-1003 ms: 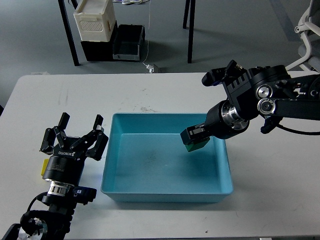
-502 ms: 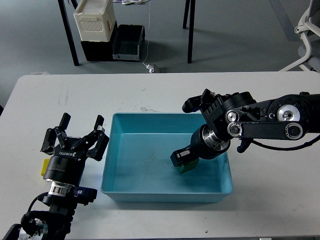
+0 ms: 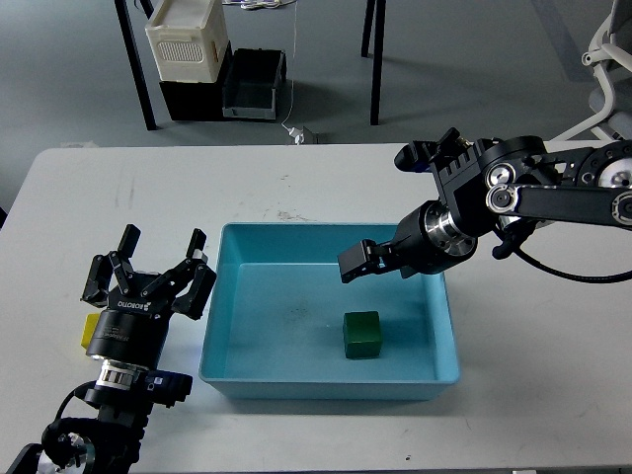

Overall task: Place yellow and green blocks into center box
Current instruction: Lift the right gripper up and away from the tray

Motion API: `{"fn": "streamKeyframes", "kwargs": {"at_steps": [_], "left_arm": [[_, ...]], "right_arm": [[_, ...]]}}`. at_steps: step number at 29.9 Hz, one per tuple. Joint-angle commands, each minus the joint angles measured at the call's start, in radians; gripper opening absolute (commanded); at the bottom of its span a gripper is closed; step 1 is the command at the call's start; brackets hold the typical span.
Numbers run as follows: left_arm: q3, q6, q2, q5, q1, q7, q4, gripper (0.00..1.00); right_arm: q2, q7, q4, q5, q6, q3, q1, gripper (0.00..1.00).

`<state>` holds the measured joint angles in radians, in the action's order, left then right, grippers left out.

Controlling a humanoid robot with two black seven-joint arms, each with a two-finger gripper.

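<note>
A green block [image 3: 361, 335] lies on the floor of the blue box [image 3: 331, 375], toward its right front. My right gripper [image 3: 363, 261] hangs open and empty above the box, just up and behind the green block. A yellow block [image 3: 89, 331] shows as a small patch on the table at the far left, mostly hidden behind my left arm. My left gripper [image 3: 158, 259] stands open and empty just left of the box, with the yellow block to its left.
The white table [image 3: 296, 188] carries the box at its middle. Beyond the table's far edge stand a white crate [image 3: 188, 39], a dark bin [image 3: 252, 84] and table legs on the floor. A white chair [image 3: 607, 59] is at the upper right.
My right gripper carried the green block down into the box, let it go and rose up and back. The green block now rests on the box floor. My left arm has not moved.
</note>
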<state>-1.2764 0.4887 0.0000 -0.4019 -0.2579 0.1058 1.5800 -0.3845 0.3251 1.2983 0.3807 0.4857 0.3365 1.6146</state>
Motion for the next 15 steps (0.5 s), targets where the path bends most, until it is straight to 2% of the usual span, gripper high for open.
{"fn": "streamKeyframes", "kwargs": {"at_steps": [1,5,11,15], "left_arm": [[0.000,0.000,0.000,0.000,0.005,0.000,0.000,1.00],[0.000,0.000,0.000,0.000,0.005,0.000,0.000,1.00],[-0.001,0.000,0.000,0.000,0.005,0.000,0.000,1.00],[-0.001,0.000,0.000,-0.002,0.005,0.000,0.000,1.00]], "right_arm": [[-0.100,-0.006,0.004,-0.025,0.003,-0.065,0.008,1.00],[-0.155,-0.012,-0.057,-0.072,-0.027,-0.278,-0.102,1.00],[-0.136,-0.001,-0.233,-0.278,-0.030,-0.738,-0.381,1.00],[-0.116,-0.012,-0.257,-0.414,-0.033,-0.950,-0.494,1.00]]}}
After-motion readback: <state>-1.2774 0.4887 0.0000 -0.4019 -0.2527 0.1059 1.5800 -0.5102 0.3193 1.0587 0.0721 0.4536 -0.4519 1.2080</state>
